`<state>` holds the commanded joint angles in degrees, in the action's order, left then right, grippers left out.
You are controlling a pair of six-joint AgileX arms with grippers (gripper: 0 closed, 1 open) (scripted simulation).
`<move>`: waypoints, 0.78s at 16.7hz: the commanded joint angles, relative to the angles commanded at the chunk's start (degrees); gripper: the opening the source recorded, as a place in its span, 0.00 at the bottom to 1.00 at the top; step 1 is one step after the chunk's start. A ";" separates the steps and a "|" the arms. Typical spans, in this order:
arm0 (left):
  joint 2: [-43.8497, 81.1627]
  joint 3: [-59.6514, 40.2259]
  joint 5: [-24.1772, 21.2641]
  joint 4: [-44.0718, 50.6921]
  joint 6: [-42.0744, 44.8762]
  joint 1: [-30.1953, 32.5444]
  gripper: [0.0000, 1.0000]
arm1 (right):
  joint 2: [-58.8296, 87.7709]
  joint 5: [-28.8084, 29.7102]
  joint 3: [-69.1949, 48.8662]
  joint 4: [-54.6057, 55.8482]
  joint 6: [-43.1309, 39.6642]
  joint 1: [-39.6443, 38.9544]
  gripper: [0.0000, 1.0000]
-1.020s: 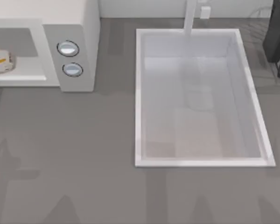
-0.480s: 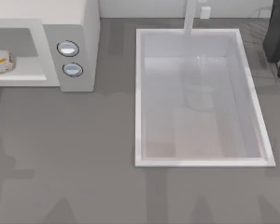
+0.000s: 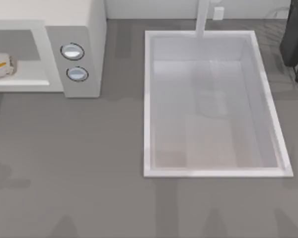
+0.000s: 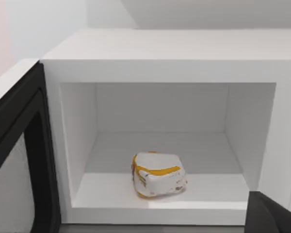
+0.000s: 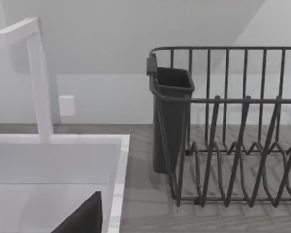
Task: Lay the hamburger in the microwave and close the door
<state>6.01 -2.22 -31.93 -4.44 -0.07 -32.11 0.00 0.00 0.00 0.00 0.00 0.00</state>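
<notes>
- The grey table spreads across the top view, carrying everything else.
- The white sink basin takes up the table's right half, with a white faucet rising at its far edge; the right wrist view shows the same basin rim and faucet.
- The microwave stands at the far left of the table, its two dials facing the near side. Its cavity is open.
- The door is swung open at the cavity's side, its dark frame and pale window seen edge-on in the left wrist view.
- A dark wire dish rack with a dark cup-shaped holder sits on the table's far right, just beside the sink.
- The hamburger lies on the cavity floor inside the microwave, near the front opening; from above it shows at the left edge.
- Of either claw, wide or narrow I cannot tell.
</notes>
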 joint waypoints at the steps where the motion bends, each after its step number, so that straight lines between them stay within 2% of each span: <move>1: 0.00 0.00 0.00 0.00 0.00 0.00 0.00 | 0.00 0.00 0.00 0.00 0.00 0.00 1.00; 13: -2.48 1.92 -0.50 0.92 0.62 -0.90 0.00 | 0.00 0.00 0.00 0.00 0.00 0.00 1.00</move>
<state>3.53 -0.30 -32.43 -3.52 0.55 -33.00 0.00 0.00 0.00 0.00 0.00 0.00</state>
